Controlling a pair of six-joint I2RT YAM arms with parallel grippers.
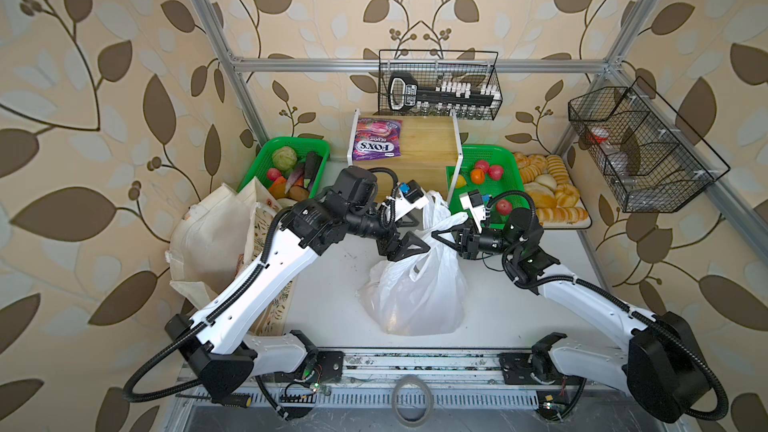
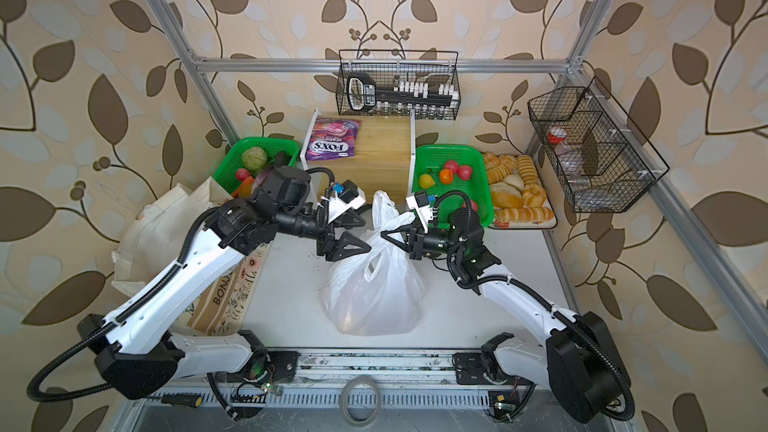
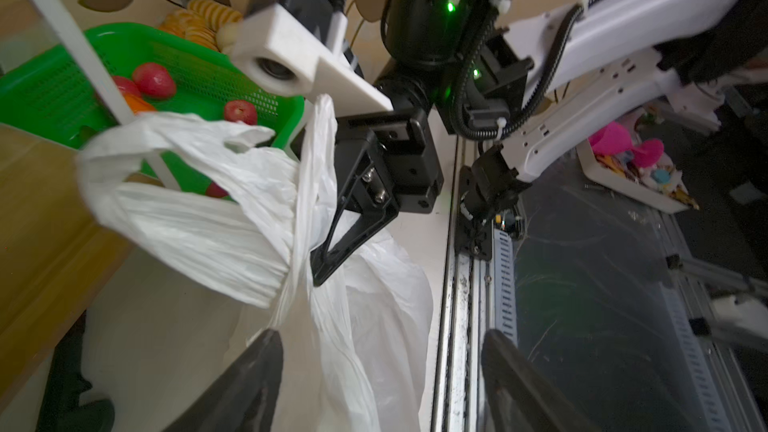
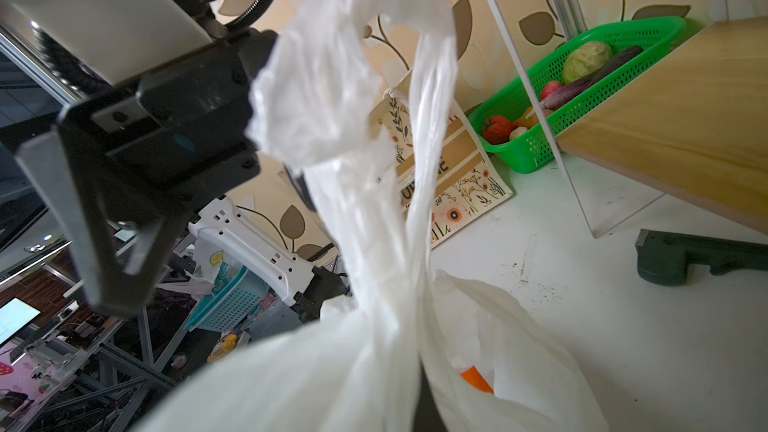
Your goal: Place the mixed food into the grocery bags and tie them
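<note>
Arm shells: white moulded covers on the left arm [image 1: 266, 280] and right arm [image 1: 590, 301], with small round holes along the sides.
Joints: black housings; big rounded black caps [image 1: 656, 367] at the elbows.
Cables: black ribbed hose [image 1: 145, 384] beside each arm, fixed with white ties.
Wrist cameras: white blocks [image 1: 473, 203] with a blue part on top.
Left tool [image 2: 365, 235]: black, triangular open-frame fingers.
Right tool [image 1: 436, 236]: same black build; silver screws [image 3: 376, 189] at the finger root.
Lights: small green lamps [image 3: 449, 6] on the right arm's black joint.
Markings: pale lettering [image 1: 309, 211] on a left-arm joint, probably a label, too small to read.
</note>
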